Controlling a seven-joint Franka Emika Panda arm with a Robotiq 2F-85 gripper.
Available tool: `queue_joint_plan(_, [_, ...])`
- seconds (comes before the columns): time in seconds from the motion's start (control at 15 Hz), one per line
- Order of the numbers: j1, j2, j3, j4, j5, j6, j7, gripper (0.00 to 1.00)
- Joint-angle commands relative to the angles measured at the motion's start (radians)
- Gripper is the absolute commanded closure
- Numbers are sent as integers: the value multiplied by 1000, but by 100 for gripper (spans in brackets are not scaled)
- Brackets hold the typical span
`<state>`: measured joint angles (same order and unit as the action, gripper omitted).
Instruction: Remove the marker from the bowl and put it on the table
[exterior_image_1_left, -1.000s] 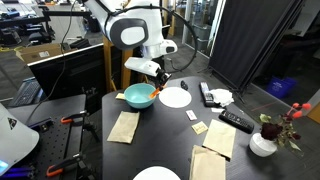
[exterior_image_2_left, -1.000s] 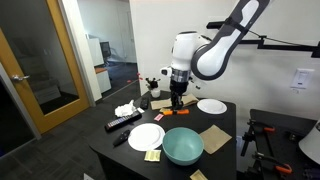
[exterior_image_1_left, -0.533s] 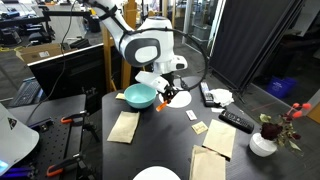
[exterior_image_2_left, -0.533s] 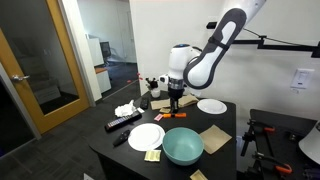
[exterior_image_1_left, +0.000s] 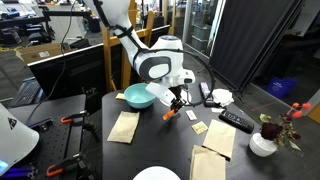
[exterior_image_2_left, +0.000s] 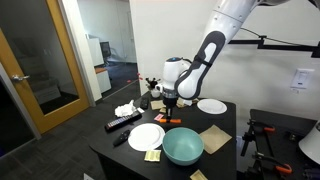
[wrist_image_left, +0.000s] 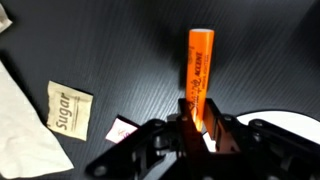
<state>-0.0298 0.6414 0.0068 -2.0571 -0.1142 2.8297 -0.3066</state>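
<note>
The orange marker (wrist_image_left: 199, 70) is clamped between my gripper's fingers (wrist_image_left: 198, 122) and hangs just above the dark table (wrist_image_left: 120, 50). In an exterior view the gripper (exterior_image_1_left: 173, 104) is low over the table, right of the light-teal bowl (exterior_image_1_left: 139, 96), with the marker (exterior_image_1_left: 171, 112) sticking out below it. In an exterior view the gripper (exterior_image_2_left: 170, 108) is behind the bowl (exterior_image_2_left: 183, 146), close to the tabletop (exterior_image_2_left: 215, 150). The bowl looks empty.
A sugar packet (wrist_image_left: 69, 106) and a smaller packet (wrist_image_left: 124, 128) lie left of the gripper. A white plate's edge (wrist_image_left: 270, 122) is at the right. Tan napkins (exterior_image_1_left: 124, 126), black remotes (exterior_image_1_left: 237, 121), white plates (exterior_image_2_left: 146, 137) and a flower vase (exterior_image_1_left: 264, 142) sit around.
My gripper has moved from near the bowl, away from it and down toward the table, carrying the marker.
</note>
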Motion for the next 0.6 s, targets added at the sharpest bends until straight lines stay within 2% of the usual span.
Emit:
queue_joint_plan(0.0, [0, 30, -3, 48, -13, 10, 45, 55])
queue_joint_plan(0.4, [-8, -52, -6, 9, -8, 19, 69, 11])
queue_joint_plan(0.53, [-22, -106, 4, -22, -2, 19, 60, 0])
